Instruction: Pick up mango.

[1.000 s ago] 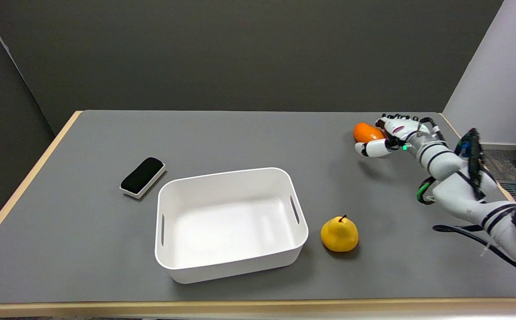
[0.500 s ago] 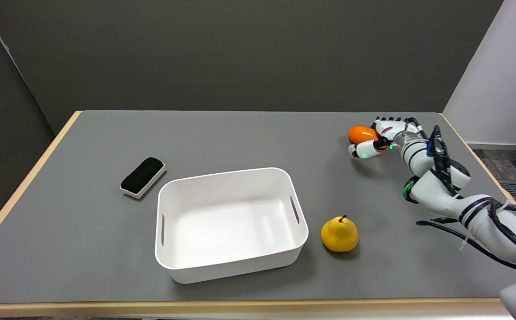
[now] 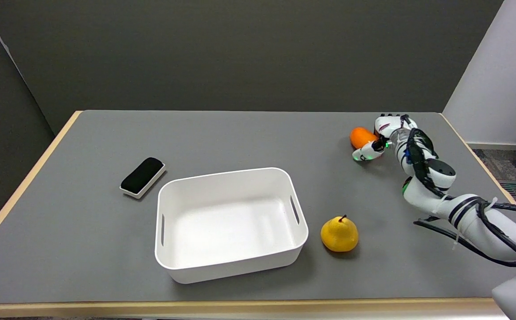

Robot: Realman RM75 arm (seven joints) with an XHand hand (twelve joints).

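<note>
Right hand [image 3: 384, 135] at the far right of the tabletop [image 3: 249, 133], fingers wrapped round the right side of the mango [image 3: 361, 136], thumb reaching under and in front of it. Fingers look closed on the fruit; how firm the contact is, cannot tell from this angle. Mango orange, smooth, showing just left of the palm, seemingly low on or barely off the surface; no clear gap visible.

Risks, as judged: the skin looks slick and rounded, so a partial wrap could let it squirt out leftward on lifting. It could also roll toward the far edge, close behind the hand. The arm's cables hang near the wrist and could drag.

Farther out: yellow pear [image 3: 339, 234] well toward the near side and left of the hand; white bin [image 3: 169, 262] beyond that to the left; black-topped eraser [image 3: 143, 176] farthest left.

Hidden: the mango's right half and underside, behind fingers. Fingertip placement too small to read. Arm cut off at the lower right.
</note>
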